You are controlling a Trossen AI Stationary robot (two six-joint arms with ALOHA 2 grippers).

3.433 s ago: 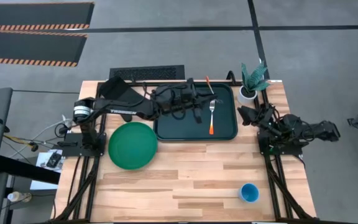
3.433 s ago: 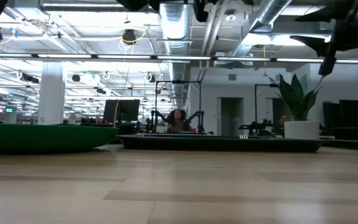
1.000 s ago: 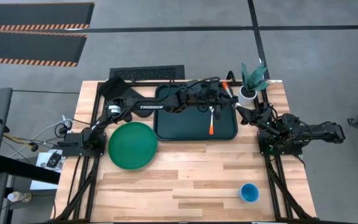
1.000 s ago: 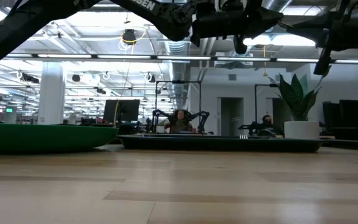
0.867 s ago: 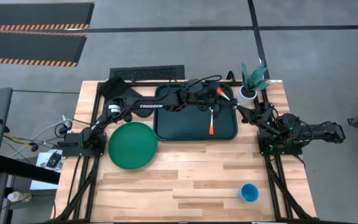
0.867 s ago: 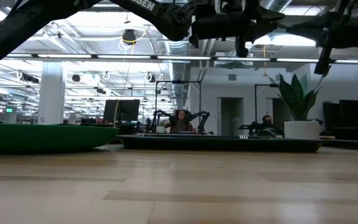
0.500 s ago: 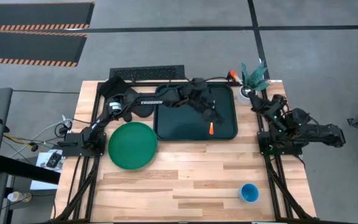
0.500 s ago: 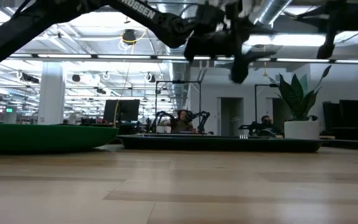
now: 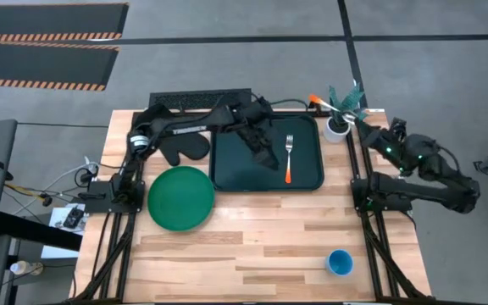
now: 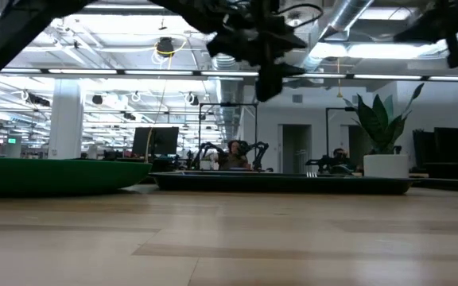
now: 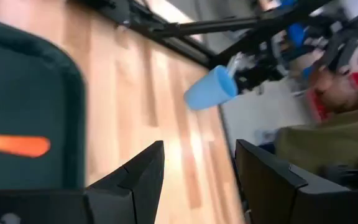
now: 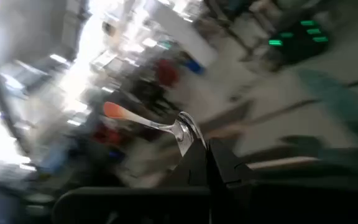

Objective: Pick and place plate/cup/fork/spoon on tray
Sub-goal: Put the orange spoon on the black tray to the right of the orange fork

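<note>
The fork [image 9: 289, 158] lies lengthwise on the dark tray [image 9: 227, 169]. My left gripper [image 9: 267, 158] hovers open over the tray just left of the fork; its wrist view shows the fork's orange handle [image 11: 14, 144] and the blue cup [image 11: 210, 91] beyond the open fingers [image 11: 143, 177]. The green plate [image 9: 180, 197] rests on the table left of the tray. The cup [image 9: 339, 262] stands near the front right. My right gripper [image 9: 356, 117] is raised beside the plant, shut on the spoon [image 9: 324, 104]. My right gripper pinches the spoon at its silver bowl end [image 12: 184, 132] between its two shut fingertips [image 12: 211, 163]. The orange handle [image 12: 114, 111] sticks out past the fingers, toward the table's left and far side. The spoon is lifted clear of table and tray.
A white pot with a green plant [image 9: 340, 110] stands at the tray's far right corner, under the raised spoon. A black oven mitt [image 9: 185, 151] lies left of the tray. Bare wood stretches along the near half of the table [image 9: 261, 246].
My left gripper has opened, let go of the spoon near the tray's far right corner, and drawn back toward the table's left and near side over the tray. My right gripper has taken the spoon and swung up and toward the far edge. The fork has stayed put.
</note>
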